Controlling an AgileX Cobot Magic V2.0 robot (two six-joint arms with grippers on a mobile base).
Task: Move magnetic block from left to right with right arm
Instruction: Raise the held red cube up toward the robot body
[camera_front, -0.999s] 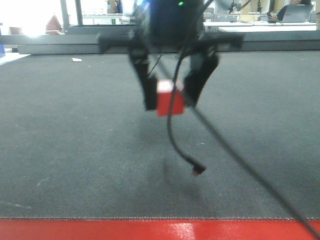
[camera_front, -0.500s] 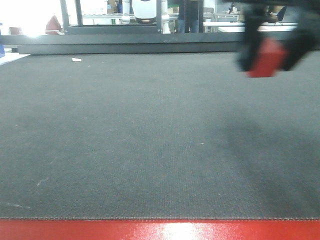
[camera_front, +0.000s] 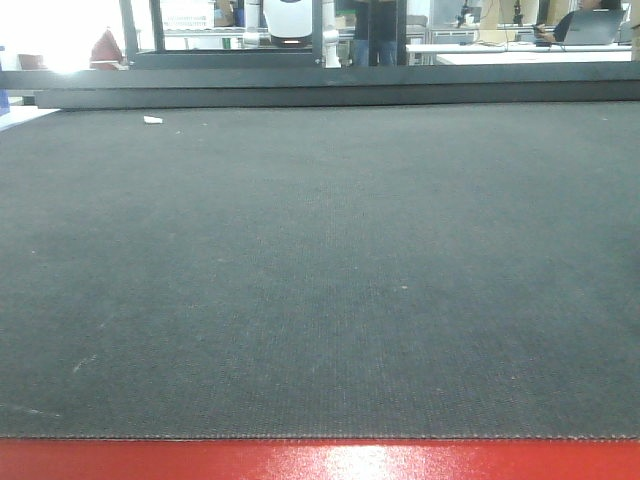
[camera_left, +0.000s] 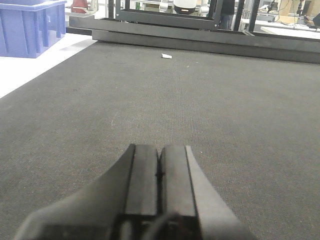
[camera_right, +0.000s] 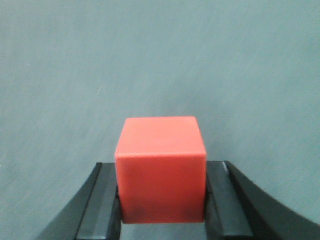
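The block (camera_right: 161, 165) is clamped between the jaws of the right gripper (camera_right: 161, 192), grey mat (camera_right: 160, 60) being seen behind it, while the left gripper (camera_left: 159, 167) is pressed fully together, nothing being held.

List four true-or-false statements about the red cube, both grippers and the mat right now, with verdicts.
1. The small bright-red matte cube is clamped between the right gripper's black fingers. True.
2. The left gripper is wide open. False: its fingers are pressed together, holding nothing.
3. The front view shows the right gripper above the dark grey textured mat. False: no gripper shows there, only the mat.
4. A blue plastic bin stands beyond the mat's left edge. True.
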